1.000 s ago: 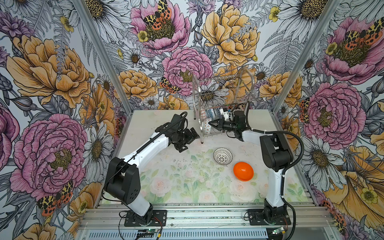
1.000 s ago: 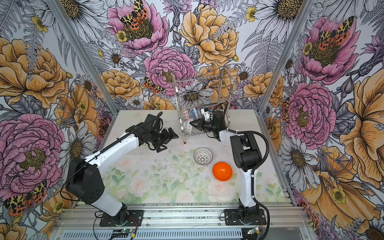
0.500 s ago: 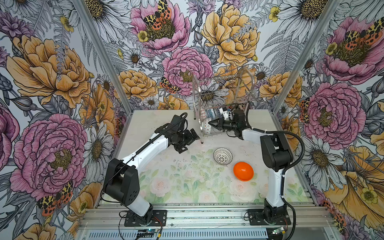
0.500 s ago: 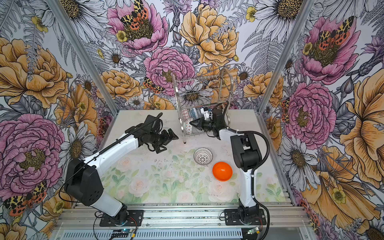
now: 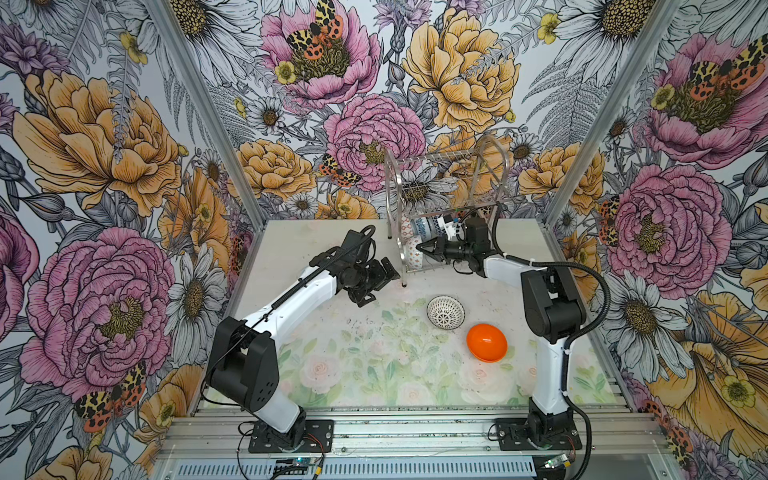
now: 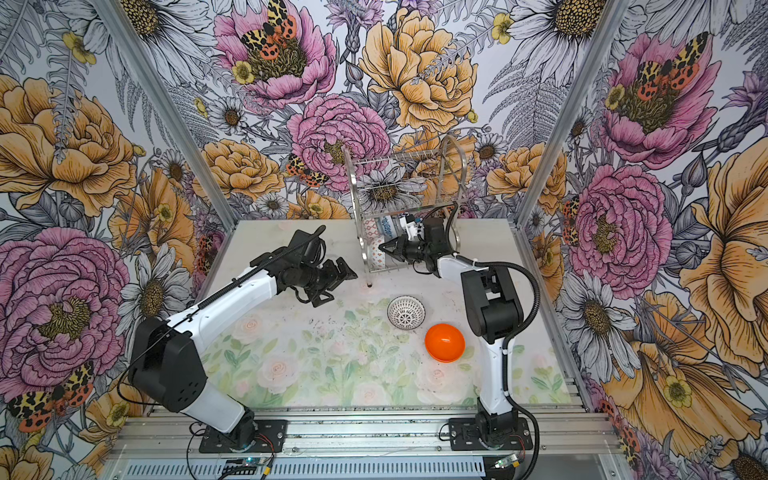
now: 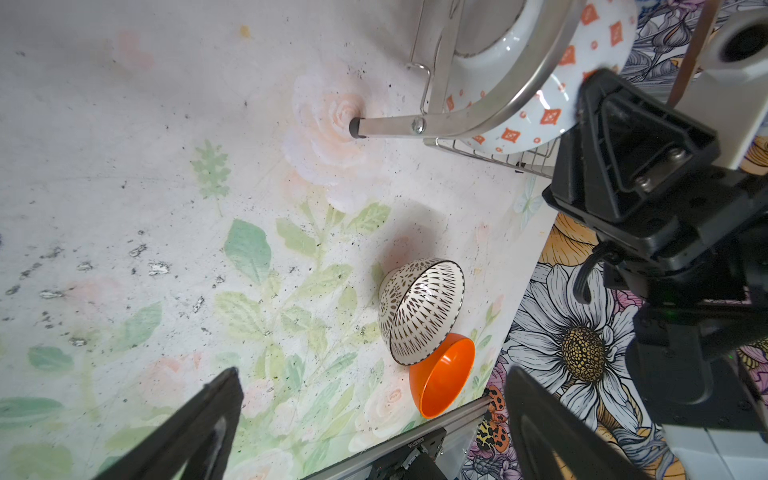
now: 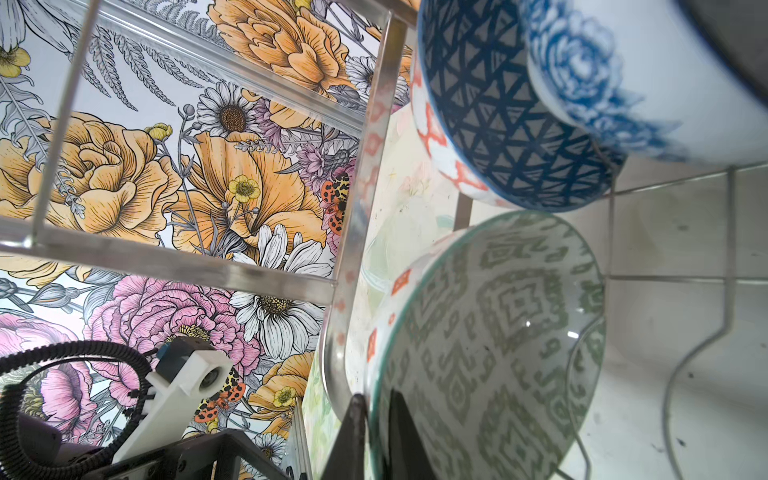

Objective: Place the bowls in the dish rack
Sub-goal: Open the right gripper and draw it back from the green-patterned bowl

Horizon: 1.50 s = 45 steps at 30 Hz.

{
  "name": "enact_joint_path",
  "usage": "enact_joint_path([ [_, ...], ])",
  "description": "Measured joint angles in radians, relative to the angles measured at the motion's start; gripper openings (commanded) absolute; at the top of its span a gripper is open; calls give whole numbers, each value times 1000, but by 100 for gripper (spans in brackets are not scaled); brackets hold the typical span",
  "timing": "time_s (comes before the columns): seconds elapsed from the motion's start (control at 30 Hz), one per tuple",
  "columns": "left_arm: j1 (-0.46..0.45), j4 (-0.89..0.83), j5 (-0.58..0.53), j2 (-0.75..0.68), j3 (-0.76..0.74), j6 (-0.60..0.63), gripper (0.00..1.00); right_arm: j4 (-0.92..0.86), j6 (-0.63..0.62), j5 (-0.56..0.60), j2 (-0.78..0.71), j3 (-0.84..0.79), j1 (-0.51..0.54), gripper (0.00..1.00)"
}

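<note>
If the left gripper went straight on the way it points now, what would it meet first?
Probably the black-and-white lattice bowl: the left gripper frames it between its open jaws in the wrist view, though depth is unclear.

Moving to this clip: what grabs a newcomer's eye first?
Bold floral wallpaper surrounds everything. On the table, the glossy orange bowl glows at near right beside a lattice bowl. At the back, the right claw sits around the rim of a grey-green bowl low in the steel dish rack.
</note>
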Motion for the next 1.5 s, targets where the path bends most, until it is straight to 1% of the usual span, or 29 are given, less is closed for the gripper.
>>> enact_joint_path([
  [0.2,-3,0,0,0,0,0,99,-34,-17,0,0,11,8,16],
  [0.37,-5,0,0,-1,0,0,98,-50,-20,0,0,11,14,20],
  [0.73,-5,0,0,-20,-8,0,99,-90,6,11,0,13,22,34],
  [0.87,-11,0,-3,-20,-10,0,99,-96,23,19,-7,7,22,40],
  [1.13,-23,1,-11,-34,-20,0,99,-91,48,43,-69,-54,21,50],
  [1.5,-48,0,-17,-40,-32,0,98,-93,48,56,-175,-149,2,63],
])
